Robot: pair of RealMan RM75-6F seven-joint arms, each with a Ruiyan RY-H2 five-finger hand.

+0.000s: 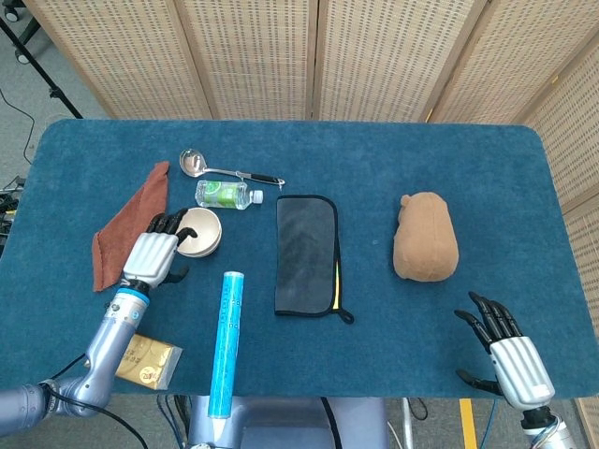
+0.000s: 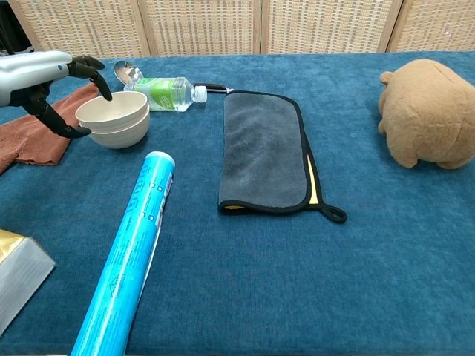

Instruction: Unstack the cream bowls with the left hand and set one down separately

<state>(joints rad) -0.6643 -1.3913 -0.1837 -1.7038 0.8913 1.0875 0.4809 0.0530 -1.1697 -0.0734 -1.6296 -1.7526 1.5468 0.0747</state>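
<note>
A: We log the two stacked cream bowls (image 1: 197,232) on the blue cloth-covered table (image 1: 374,159), left of centre, just beside the rust-brown cloth (image 1: 126,228). The stack is intact, one bowl nested in the other.

B: We see the left hand (image 1: 152,253) at the stack's left rim. In the chest view its dark fingers (image 2: 95,74) arch over the top bowl's edge and the thumb sits low against the outer wall. Whether it has actually clamped the rim, we cannot tell.

A: The right hand (image 1: 508,353) is well apart at the near right table corner, fingers spread, holding nothing.

B: Writing? The clear plastic bottle with the green label (image 1: 225,195) lies on its side just behind the bowls; the label print is too small for us to read. The long light-blue tube (image 1: 225,339) lies lengthwise in front of the bowls, with small dark markings on it, illegible.

A: The gold foil packet (image 1: 148,361) sits near the left forearm, its print blurred. We also note the metal ladle with a black handle (image 1: 215,168) behind the bottle, the dark grey folded towel with a yellow edge (image 1: 306,254) at centre, and the brown plush animal (image 1: 424,237) to the right.
</note>
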